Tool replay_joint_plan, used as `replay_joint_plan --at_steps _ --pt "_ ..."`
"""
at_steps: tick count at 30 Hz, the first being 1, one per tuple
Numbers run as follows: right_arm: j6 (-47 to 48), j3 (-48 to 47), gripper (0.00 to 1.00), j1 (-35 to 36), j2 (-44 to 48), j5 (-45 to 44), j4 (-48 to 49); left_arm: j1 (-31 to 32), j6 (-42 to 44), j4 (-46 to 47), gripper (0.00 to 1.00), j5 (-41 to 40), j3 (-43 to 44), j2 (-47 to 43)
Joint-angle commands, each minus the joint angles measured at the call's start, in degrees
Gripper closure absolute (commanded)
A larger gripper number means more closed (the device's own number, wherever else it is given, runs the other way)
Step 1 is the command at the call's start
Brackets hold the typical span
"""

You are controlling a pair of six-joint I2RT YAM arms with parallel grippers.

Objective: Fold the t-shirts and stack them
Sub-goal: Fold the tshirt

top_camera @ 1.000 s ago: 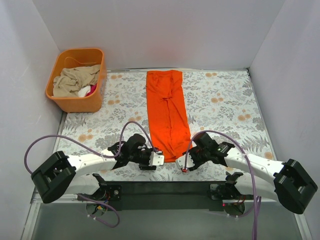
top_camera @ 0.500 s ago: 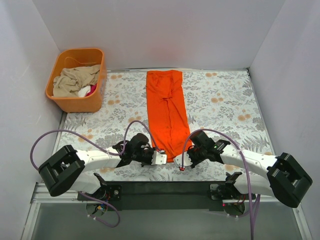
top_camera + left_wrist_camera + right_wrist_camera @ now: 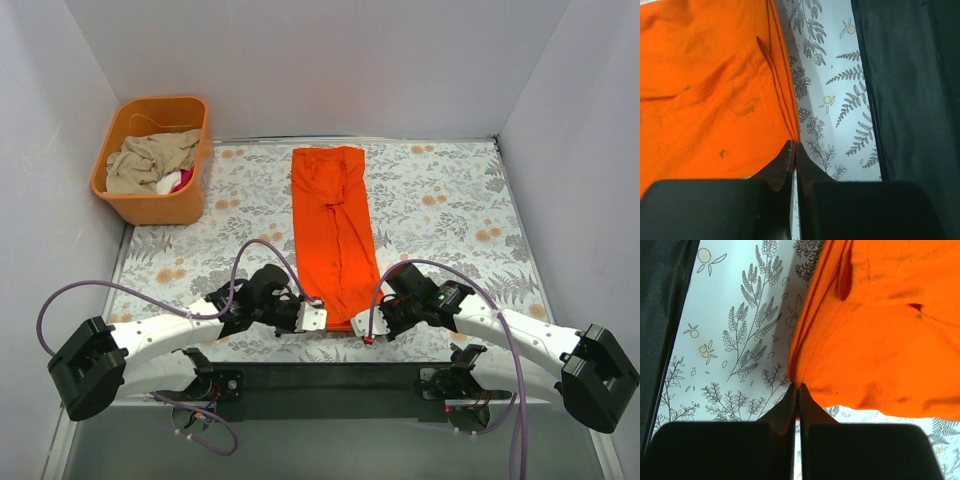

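Note:
An orange-red t-shirt [image 3: 336, 228], folded into a long narrow strip, lies down the middle of the floral tablecloth [image 3: 450, 215]. My left gripper [image 3: 318, 318] is shut on the strip's near left corner; in the left wrist view a sliver of orange cloth [image 3: 715, 90] sits pinched between the dark jaws of the left gripper [image 3: 793, 146]. At the near right corner my right gripper [image 3: 362, 328] is also shut, and the right wrist view has the right gripper [image 3: 796, 386] biting the folded edge of the shirt [image 3: 880, 330].
An orange plastic tub [image 3: 155, 205] stands at the back left, holding crumpled beige cloth [image 3: 150, 160] with a bit of pink and white. A black strip [image 3: 330, 380] runs along the near table edge. White walls enclose the table on three sides.
Both grippers have closed from half open onto the near corners of the orange-red shirt. The left arm has swung, its elbow lower and further left.

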State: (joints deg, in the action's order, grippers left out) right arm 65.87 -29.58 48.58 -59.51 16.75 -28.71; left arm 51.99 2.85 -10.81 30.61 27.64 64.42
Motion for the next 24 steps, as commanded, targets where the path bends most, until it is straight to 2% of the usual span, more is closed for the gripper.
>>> replay_joint_plan --at_steps 1,6,12,18,24 --pt "-3.11 -3.63 0.99 0.29 0.80 0.48 -3.28 0.13 -4.59 -3.69 1.00 -0.01 1.98 -2.02" --pt "-2.41 -6.01 0.99 -0.41 0.62 -3.13 -3.19 -1.36 -5.05 -4.31 1.00 -0.90 3.91 -3.68" --pt "0.84 -9.87 0.99 -4.01 -1.84 -3.40 -2.58 -9.61 -3.47 -3.79 1.00 1.72 8.74 -0.28" --pt "4.09 -16.37 0.99 -12.44 -11.32 -1.73 0.49 -16.12 0.40 2.44 1.00 2.18 13.58 6.32" --pt "7.52 -28.67 0.99 -18.95 -23.97 -0.49 1.73 -21.31 4.00 9.65 1.00 2.35 20.08 17.21"
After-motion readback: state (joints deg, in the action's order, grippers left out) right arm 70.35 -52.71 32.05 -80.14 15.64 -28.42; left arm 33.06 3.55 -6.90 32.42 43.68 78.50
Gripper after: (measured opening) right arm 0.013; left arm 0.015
